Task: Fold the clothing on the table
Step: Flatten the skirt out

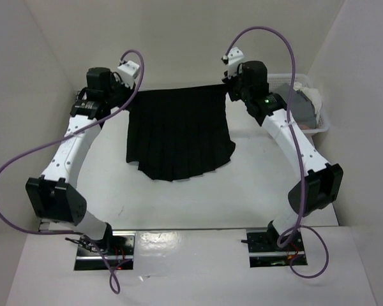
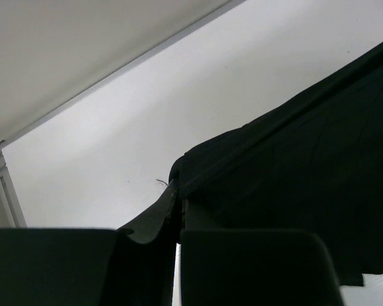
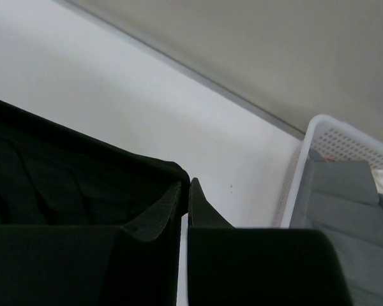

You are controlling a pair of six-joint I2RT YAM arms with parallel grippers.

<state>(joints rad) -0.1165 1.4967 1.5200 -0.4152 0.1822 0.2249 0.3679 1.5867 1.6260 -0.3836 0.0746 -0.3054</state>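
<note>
**Skirt** (image 1: pixel 179 134): black, pleated. It hangs in the air in the span between the two grippers. Its far edge runs straight from one gripper to the other, and the flared hem lies on the arm-base side of both.

**Left gripper** (image 2: pixel 177 207): clenched on the skirt's far left corner, with a tuck of cloth bunched between the fingers.

**Right gripper** (image 3: pixel 186 191): clenched on the far right corner, with cloth pinched in the same way.

**Progress**
- Done: both far corners are grasped.
- No fold shows. The skirt reads as one open layer, so this is judged the swing-out before the first fold.
- Left: lay the skirt down on the table, then fold it as needed.
- The corners are already raised off the table.

**Containers**: one.
- Basket (image 1: pixel 324 124): white mesh, on the table just to the outer side of the right gripper and well away from the left gripper. It stands apart from the skirt.
- Contents:
  - Grey garment (image 1: pixel 299 108), folded, filling most of the basket.
  - Pale cloth (image 1: pixel 309 94) at the far end, kind not clear.
- No part of the skirt is in the basket.
</note>
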